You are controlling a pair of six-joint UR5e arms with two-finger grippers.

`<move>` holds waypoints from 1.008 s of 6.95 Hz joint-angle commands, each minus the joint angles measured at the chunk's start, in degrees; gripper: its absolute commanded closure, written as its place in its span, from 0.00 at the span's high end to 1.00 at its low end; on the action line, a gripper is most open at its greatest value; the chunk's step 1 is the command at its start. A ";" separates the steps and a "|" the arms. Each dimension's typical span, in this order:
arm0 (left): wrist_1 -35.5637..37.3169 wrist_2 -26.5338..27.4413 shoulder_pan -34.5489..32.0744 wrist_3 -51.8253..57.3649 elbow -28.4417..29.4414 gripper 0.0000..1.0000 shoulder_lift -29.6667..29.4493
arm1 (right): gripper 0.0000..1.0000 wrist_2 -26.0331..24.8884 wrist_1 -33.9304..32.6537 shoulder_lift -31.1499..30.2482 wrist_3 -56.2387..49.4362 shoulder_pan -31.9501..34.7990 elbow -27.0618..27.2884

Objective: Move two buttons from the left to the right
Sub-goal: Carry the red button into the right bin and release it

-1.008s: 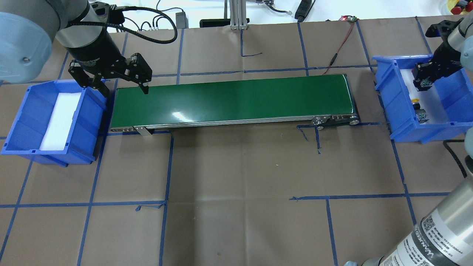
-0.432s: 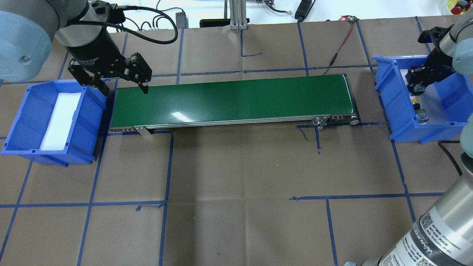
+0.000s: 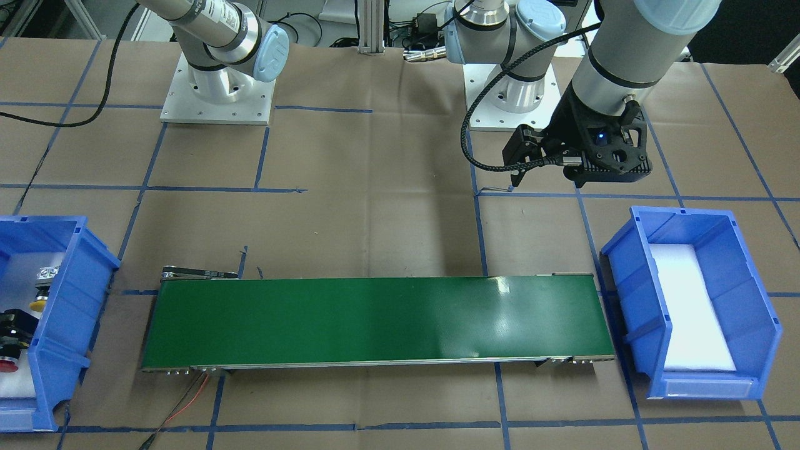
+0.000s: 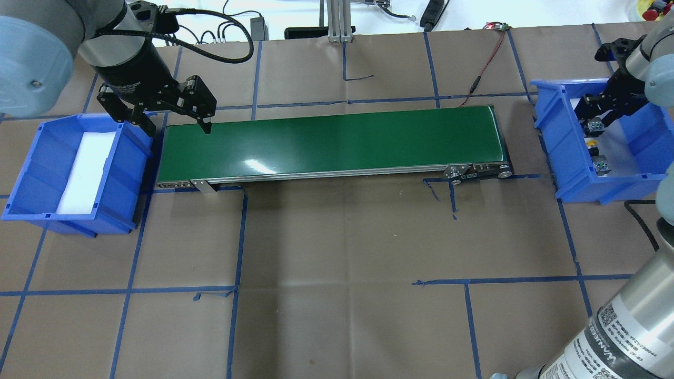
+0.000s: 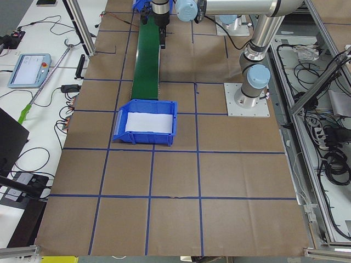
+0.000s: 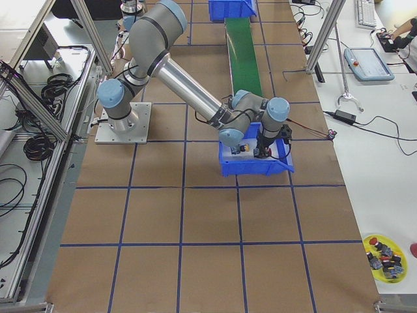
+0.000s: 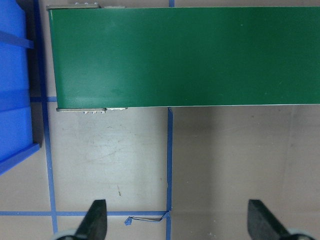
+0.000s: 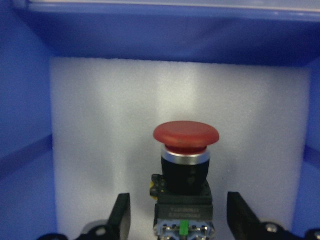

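Right tool (image 8: pixel 179 212) spread wide — red button (image 8: pixel 185 150) standing between, untouched.

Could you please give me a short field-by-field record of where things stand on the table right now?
left gripper: open, empty, over the table next to the conveyor belt, near its end beside the left bin
right gripper: open, down inside the right bin, one finger on each side of the red button, not touching it
red button: on the white foam in the right bin
yellow button: also in the right bin
left bin: no buttons visible inside
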 commanded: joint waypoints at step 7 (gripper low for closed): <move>0.03 0.00 0.00 -0.08 -0.06 1.00 0.09 | 1.00 4.38 18.83 -20.33 0.22 4.99 -5.24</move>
